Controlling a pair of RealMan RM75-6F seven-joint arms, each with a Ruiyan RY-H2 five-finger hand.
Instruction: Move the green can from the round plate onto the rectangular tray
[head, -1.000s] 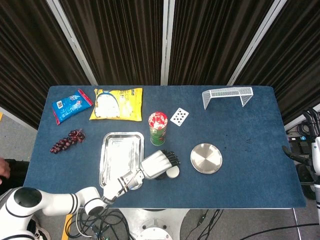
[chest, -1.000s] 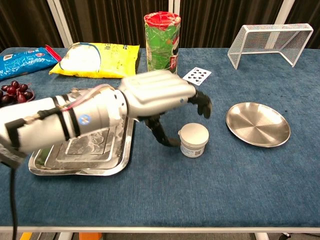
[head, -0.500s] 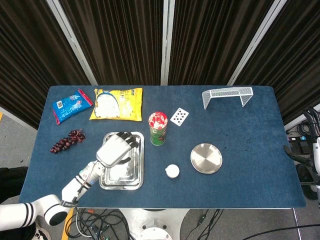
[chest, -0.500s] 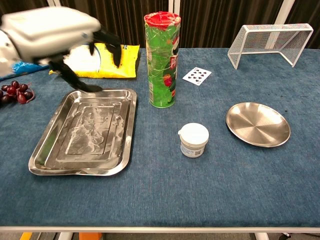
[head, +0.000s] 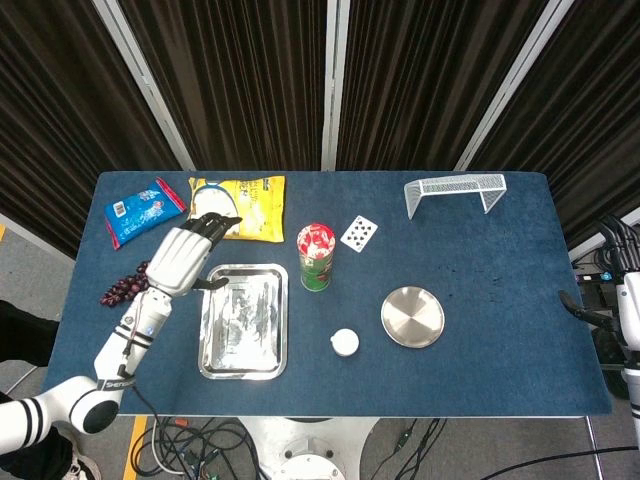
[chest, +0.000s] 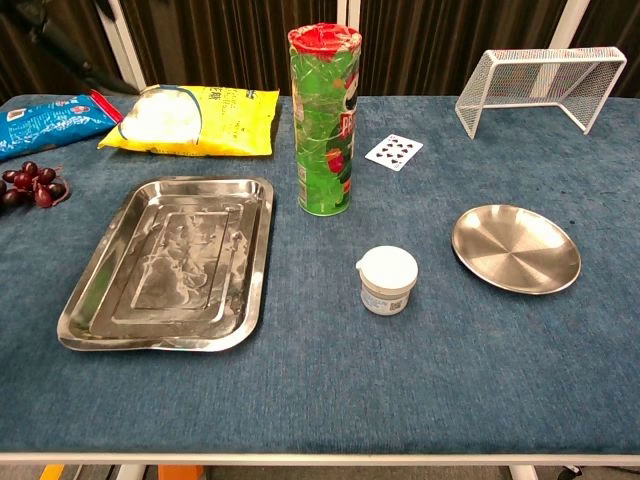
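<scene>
Steel rectangular tray (chest: 165, 262) and round plate (chest: 516, 248) both lie bare, with the green can (chest: 325, 120) upright on the cloth just right of the tray's far corner, while the left hand (head: 185, 255), fingers spread and holding nothing, hangs beside the tray's far-left corner.

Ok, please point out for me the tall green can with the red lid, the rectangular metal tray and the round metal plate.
Tall green can with red lid (chest: 325, 130), chest view, on the middle of its side.
Rectangular metal tray (chest: 170, 260), chest view, on its bare floor.
Round metal plate (chest: 515, 247), chest view, on its bare centre.
</scene>
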